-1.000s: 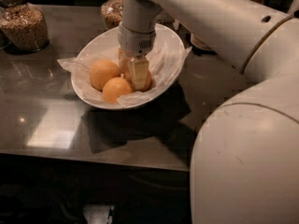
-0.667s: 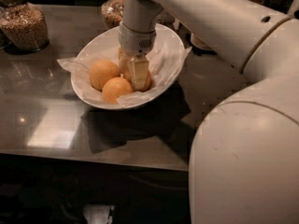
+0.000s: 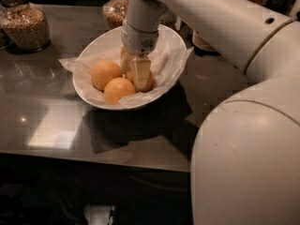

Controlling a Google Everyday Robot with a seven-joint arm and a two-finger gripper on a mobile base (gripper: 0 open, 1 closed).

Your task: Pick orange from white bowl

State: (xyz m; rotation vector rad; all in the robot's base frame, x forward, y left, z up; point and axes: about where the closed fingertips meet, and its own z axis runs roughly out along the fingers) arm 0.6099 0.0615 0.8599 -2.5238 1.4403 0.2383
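Note:
The white bowl [image 3: 92, 47] stands on the dark counter, lined with crumpled white paper [image 3: 172, 60]. Three oranges lie in it. My gripper [image 3: 136, 71] reaches straight down into the bowl's middle. Its fingers [image 3: 141, 72] stand in front of and behind the orange [image 3: 149, 82] on the right and press against it. That orange is mostly hidden by the front finger. The two other oranges lie free, one to the left [image 3: 105, 73] and one at the front [image 3: 118, 90].
Two glass jars of grain stand at the back, one far left [image 3: 29, 26] and one behind the bowl [image 3: 114, 11]. My white arm [image 3: 220, 27] and body [image 3: 248, 158] fill the right side. The counter's front edge [image 3: 93, 156] runs below the bowl.

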